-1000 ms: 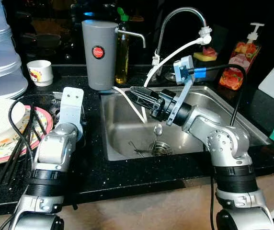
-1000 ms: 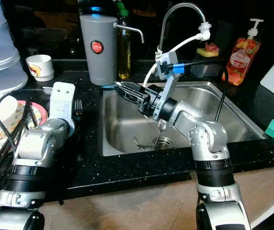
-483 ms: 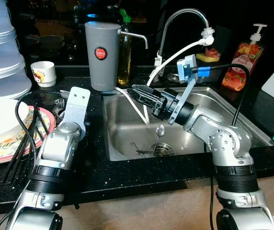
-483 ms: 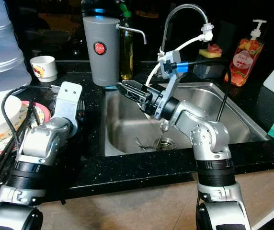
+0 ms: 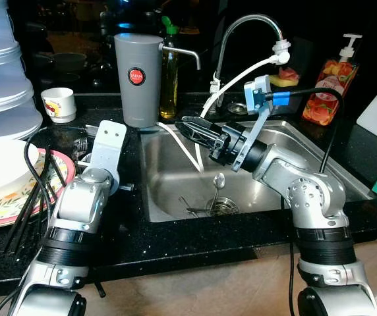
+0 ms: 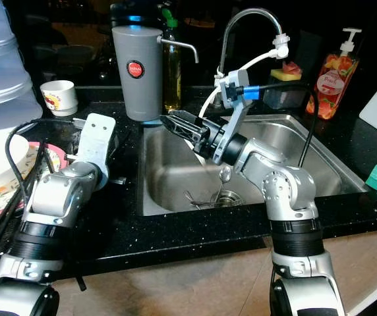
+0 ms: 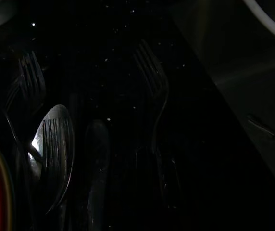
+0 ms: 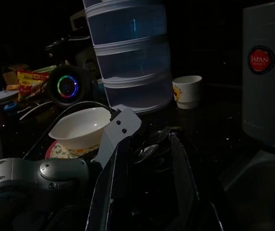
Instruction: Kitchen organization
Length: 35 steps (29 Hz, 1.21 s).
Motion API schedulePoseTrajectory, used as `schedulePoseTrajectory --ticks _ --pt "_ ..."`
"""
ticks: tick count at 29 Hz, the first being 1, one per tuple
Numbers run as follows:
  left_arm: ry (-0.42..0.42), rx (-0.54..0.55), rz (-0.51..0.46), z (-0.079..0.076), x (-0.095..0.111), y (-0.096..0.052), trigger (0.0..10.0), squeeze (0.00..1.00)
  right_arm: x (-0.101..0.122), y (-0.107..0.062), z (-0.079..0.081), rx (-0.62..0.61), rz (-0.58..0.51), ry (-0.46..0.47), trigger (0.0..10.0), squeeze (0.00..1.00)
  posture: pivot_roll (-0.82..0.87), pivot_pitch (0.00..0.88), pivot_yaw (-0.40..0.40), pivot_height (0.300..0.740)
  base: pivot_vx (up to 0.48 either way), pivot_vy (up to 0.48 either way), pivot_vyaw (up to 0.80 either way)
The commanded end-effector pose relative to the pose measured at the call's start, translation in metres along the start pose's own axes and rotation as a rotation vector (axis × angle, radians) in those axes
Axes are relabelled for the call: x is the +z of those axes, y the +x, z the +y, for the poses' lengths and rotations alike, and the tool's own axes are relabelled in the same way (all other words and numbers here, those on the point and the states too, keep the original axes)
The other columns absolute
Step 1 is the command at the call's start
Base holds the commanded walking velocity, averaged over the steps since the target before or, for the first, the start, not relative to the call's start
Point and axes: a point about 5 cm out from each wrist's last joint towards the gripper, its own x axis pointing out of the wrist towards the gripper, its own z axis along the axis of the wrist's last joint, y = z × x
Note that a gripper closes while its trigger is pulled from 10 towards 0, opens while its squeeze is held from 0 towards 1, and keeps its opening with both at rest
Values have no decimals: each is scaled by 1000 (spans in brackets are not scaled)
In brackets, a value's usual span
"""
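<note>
**Q:** Report the position and finger state of each gripper.

**A:** The right gripper (image 5: 192,126) is held above the far left part of the sink (image 5: 320,155), pointing left toward the surface (image 5: 195,247). Its two black fingers (image 8: 109,192) are spread apart with nothing between them. The left gripper is over the black surface to the left of the sink, ahead of the left arm (image 5: 86,204); its fingers are hidden, so their state cannot be told.

**Q:** Where is the cutlery?

**A:** In two groups. A spoon (image 5: 217,181) and other utensils lie in the sink basin at the drain (image 5: 220,205). On the surface left of the sink, beneath the left wrist, lie several forks (image 7: 154,91) and a large spoon (image 7: 51,154) with a fork resting on its bowl, just beside the red-rimmed plate (image 5: 4,204).

**Q:** List the surrounding items.

**A:** A white bowl (image 8: 82,127) sits on the plate. Stacked clear containers (image 5: 0,66) stand at far left, with a small cup (image 5: 59,104) beside them. A grey dispenser (image 5: 137,79) stands at the far left corner of the sink, the tap (image 5: 248,26) behind the basin, and a soap bottle (image 5: 332,79) at far right.
</note>
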Motion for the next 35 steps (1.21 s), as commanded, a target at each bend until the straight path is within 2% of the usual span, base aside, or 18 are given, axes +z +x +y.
schedulePoseTrajectory --ticks 1,6,7,8,10,11,14,17,23,25,28,32,35 --pt "1 -36 151 -6 -32 8 0 0 -2 -1 2 16 2 10 10000 0 -23 6 -33 740 0 0 0" --pt "-6 -20 126 -3 -28 8 0 0 -1 -2 2 16 0 12 10000 0 -22 3 -35 740 0 0 0" --pt "-25 -4 72 -1 -21 7 0 0 -1 -1 1 15 -1 11 10000 0 -21 3 -36 740 0 0 0" --pt "-25 -4 72 -1 -21 7 0 0 -1 -1 1 15 -1 11 10000 0 -21 3 -36 740 0 0 0" --pt "-63 8 -87 1 0 3 0 0 0 -1 1 13 -5 10 10000 0 -21 5 -38 740 0 0 0" --pt "-72 4 -129 1 5 1 0 0 0 -1 1 13 -6 9 10000 0 -21 5 -38 740 0 0 0" --pt "-116 -12 -203 1 18 -4 0 0 1 -1 1 14 -7 8 10000 0 -21 6 -38 740 0 0 0" --pt "-196 -2 -289 6 35 -12 0 0 2 0 1 16 -10 7 10000 0 -22 9 -39 740 0 0 0" --pt "-256 -31 -371 7 49 -18 0 0 3 1 1 19 -14 7 10000 0 -22 11 -40 740 0 0 0" --pt "-181 -107 -481 -1 59 -24 0 0 4 2 1 13 -21 3 10000 0 -24 17 -41 740 0 0 0" --pt "-118 -148 -542 -7 63 -29 0 0 5 3 0 -9 -34 -3 10000 0 -25 20 -41 740 0 0 0" --pt "-119 -183 -591 -9 67 -35 0 0 7 5 -6 -86 -58 -31 10000 0 -25 20 -41 740 0 0 0" --pt "-202 -263 -683 -10 73 -45 0 0 8 9 -15 -198 -110 -24 10000 0 -25 24 -40 740 0 0 0"
